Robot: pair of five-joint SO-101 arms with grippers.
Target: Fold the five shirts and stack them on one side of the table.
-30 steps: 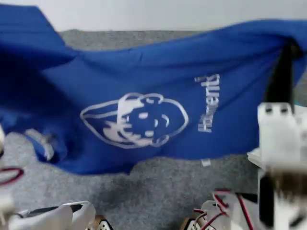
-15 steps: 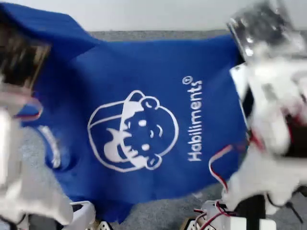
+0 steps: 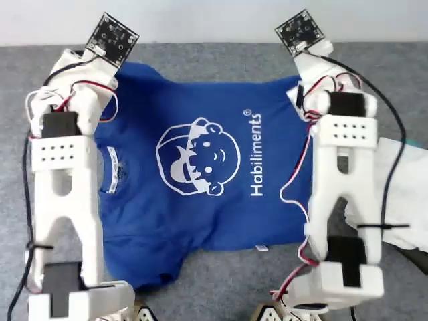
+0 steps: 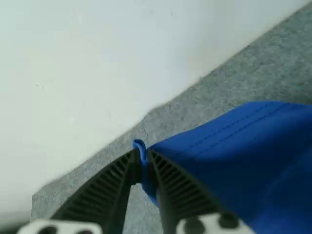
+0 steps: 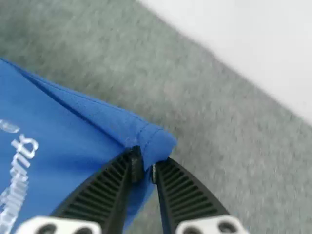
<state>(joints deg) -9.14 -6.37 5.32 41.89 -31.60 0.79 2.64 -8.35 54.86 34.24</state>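
I have the blue shirt [image 3: 200, 207] spread print-side up on the grey table [image 3: 221, 281], lying sideways between my two arms. Its collar, with a white neck label, points left and its bottom hem points right. The fabric is a solid royal blue and lies mostly flat. In the middle is a white cartoon face in a cap, with a line of white lettering running sideways to its right. One sleeve sticks out at the near left, and a small white tag shows on the near edge.

The left gripper [image 4: 141, 161] is at the shirt's far-left corner. Its ribbed fingers are pressed together on a thin fold of blue edge, with twin stitch lines running close by. The right gripper [image 5: 143, 163] is at the far-right corner, fingers nipped onto the stitched hem corner, which bunches just past the tips. A white cloth [image 3: 408, 194] lies at the right edge under my right arm.
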